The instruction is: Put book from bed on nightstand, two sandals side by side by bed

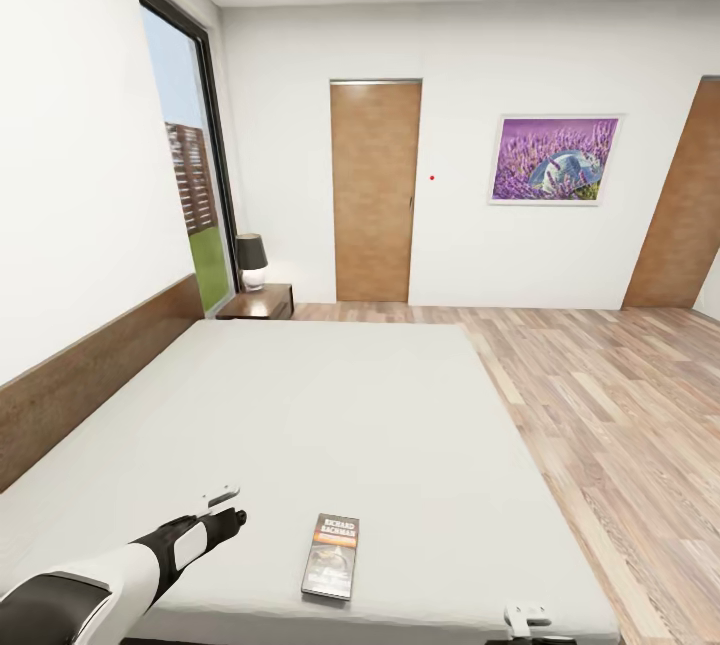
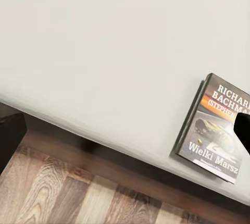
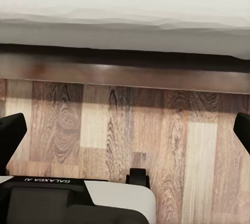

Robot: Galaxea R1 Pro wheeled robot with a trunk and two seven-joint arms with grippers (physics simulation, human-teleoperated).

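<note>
Standing at the near edge of the bed (image 1: 330,405), book-fetching step in hand. Nightstand (image 1: 262,301) sits at its far corner. Book (image 1: 332,555) lies flat by the near edge. Left hand (image 1: 222,498) hovers beside it, fingers apart, holding nothing; right hand (image 1: 527,619) likewise spread, empty. Next: close over the book.

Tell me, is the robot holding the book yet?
No. The book lies flat on the bed; the left pincer hovers beside it, holding nothing.
</note>
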